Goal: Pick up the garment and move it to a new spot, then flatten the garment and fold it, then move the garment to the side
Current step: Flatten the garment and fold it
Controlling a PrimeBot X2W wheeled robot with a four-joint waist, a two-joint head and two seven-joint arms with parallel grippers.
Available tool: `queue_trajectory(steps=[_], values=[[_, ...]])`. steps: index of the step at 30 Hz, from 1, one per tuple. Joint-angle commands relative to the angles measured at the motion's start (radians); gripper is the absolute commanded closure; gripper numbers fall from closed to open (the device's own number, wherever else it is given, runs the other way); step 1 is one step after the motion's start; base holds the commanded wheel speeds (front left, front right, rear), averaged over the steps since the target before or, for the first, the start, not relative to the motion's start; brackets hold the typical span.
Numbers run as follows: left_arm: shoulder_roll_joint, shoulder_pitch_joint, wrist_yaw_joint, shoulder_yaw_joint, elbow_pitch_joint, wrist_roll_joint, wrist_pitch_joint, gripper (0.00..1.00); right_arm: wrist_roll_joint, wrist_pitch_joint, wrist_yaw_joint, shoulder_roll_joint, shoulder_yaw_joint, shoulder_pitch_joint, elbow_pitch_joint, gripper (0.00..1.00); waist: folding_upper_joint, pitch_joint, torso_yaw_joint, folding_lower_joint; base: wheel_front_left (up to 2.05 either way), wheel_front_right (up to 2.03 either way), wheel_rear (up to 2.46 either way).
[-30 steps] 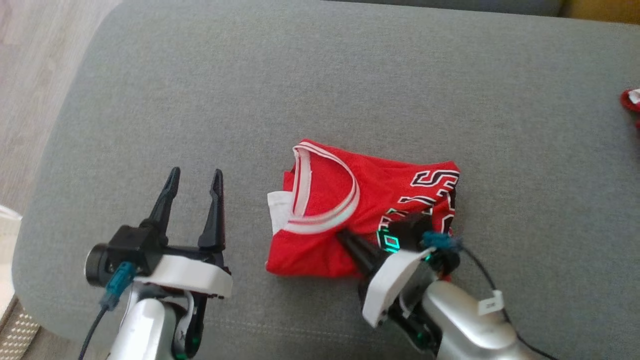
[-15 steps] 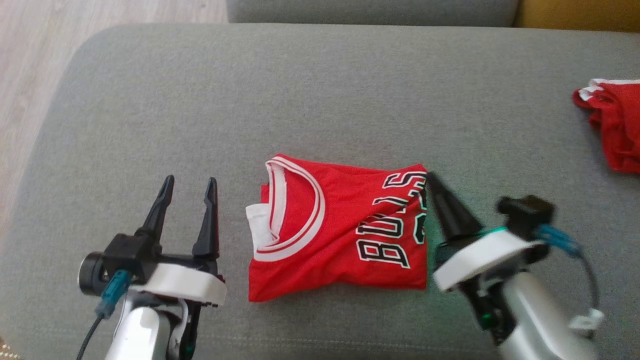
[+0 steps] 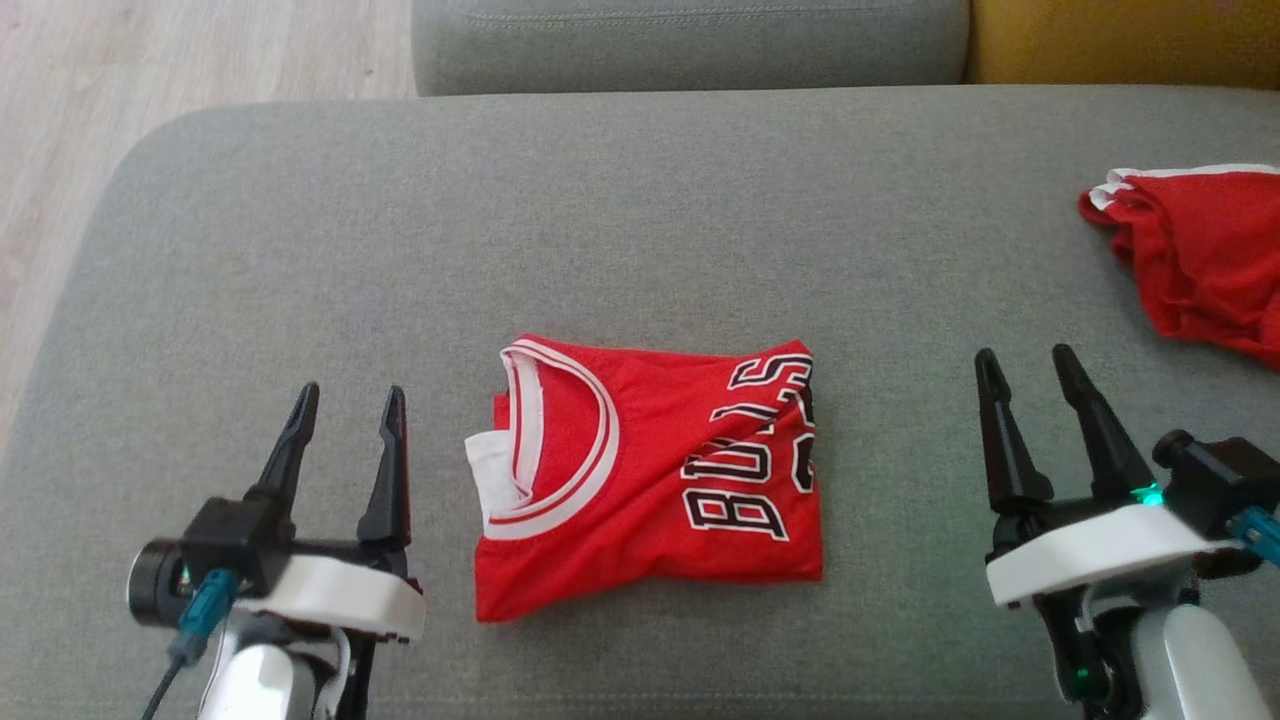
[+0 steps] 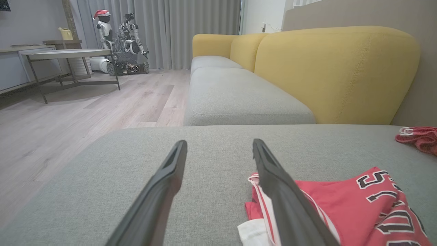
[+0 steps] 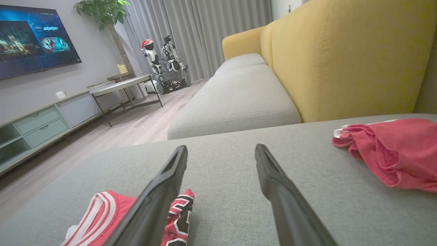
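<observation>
The garment (image 3: 650, 480) is a red jersey with white trim and black lettering, folded into a rough rectangle on the grey sofa cushion (image 3: 640, 220). My left gripper (image 3: 347, 398) stands open to its left, a short gap away, nothing between the fingers. My right gripper (image 3: 1025, 360) stands open well to its right, also empty. In the left wrist view the garment (image 4: 358, 208) lies at the lower right, beside the open gripper (image 4: 218, 145). The right wrist view has the garment (image 5: 102, 218) at the lower left, partly behind a finger of the open gripper (image 5: 220, 150).
A second red garment (image 3: 1190, 250) lies crumpled at the cushion's right edge, seen again as a heap (image 5: 392, 150) ahead-right of the right gripper. A yellow sofa back (image 4: 334, 68) rises behind. Wooden floor (image 3: 120, 120) lies off the cushion's left edge.
My right gripper let go of the garment, opened and drew back to the right. The camera view shifted, bringing the second garment into sight. The left gripper stayed open.
</observation>
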Motion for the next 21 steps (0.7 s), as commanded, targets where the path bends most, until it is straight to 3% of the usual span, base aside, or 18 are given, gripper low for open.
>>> queue_trajectory(steps=[1, 21], values=[[0.020, -0.020, 0.011, 0.037, -0.041, -0.002, 0.000, 0.00, -0.018, 0.008, -0.001, 0.002, 0.015, -0.021, -0.056, 0.00, 0.0000, -0.006, -0.005, 0.0000, 0.00, 0.00, 0.00], [0.057, 0.091, 0.034, 0.036, -0.072, -0.012, 0.040, 0.00, -0.101, 0.073, -0.001, 0.015, -0.032, 0.135, -0.149, 0.00, 0.0000, -0.109, -0.032, 0.0000, 0.00, 0.00, 0.00]])
